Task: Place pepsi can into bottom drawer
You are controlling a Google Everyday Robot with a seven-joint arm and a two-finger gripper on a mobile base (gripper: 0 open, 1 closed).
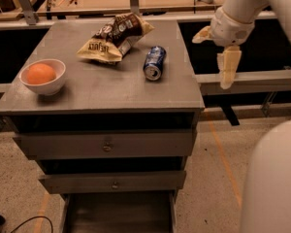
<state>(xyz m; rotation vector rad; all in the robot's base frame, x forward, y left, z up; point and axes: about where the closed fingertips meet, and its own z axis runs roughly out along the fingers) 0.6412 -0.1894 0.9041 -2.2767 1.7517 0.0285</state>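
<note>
Pepsi can (154,63), blue with silver top, lies sideways on cabinet (102,91); end effector (211,62) spread, empty, beside it.

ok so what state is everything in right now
pepsi can: on its side on the cabinet top
snack bag: lying flat
bowl: upright, orange inside
top drawer: shut
middle drawer: shut
bottom drawer: open
gripper: open, empty, right of the cabinet top
</note>
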